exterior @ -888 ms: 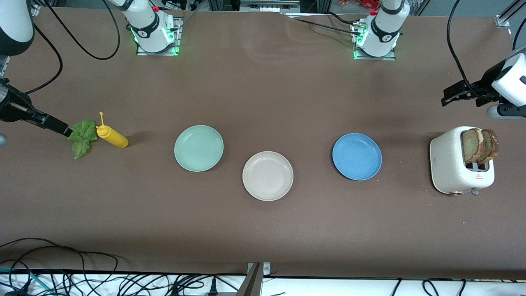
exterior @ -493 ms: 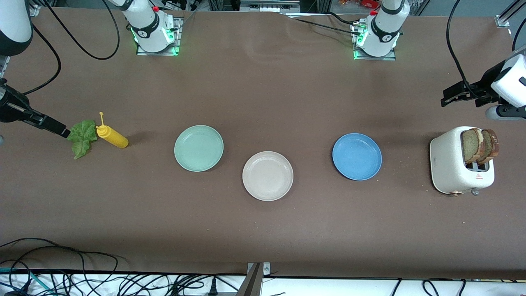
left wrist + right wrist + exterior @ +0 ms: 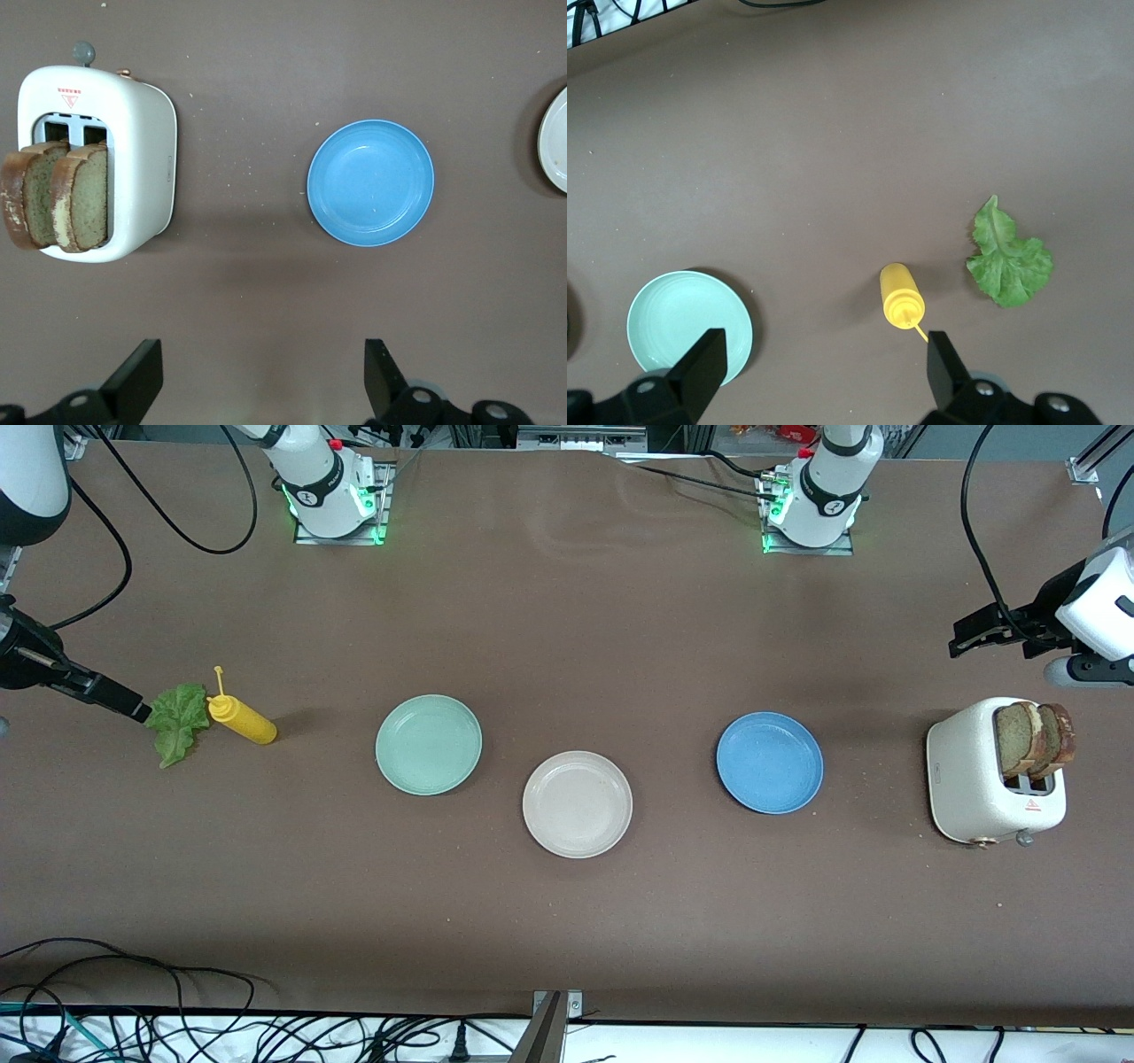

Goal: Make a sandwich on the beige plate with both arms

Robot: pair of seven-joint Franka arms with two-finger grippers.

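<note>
The beige plate [image 3: 578, 804] lay bare, nearest, awaiting bread slices [image 3: 1034, 739] standing in the toaster [image 3: 983, 779]. Right hand [image 3: 142, 710] by the lettuce [image 3: 177, 722], seemingly above it, and left hand [image 3: 961, 636] hung wide open, empty

Glossy white arms [image 3: 310, 469], dark grey joints, looping black cables, green-lit bases, black gripper fingers [image 3: 137, 376]

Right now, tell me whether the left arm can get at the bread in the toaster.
Probably yes. The left gripper hangs open above the table near the toaster, and both bread slices stand up out of its slots with nothing over or around them.
</note>
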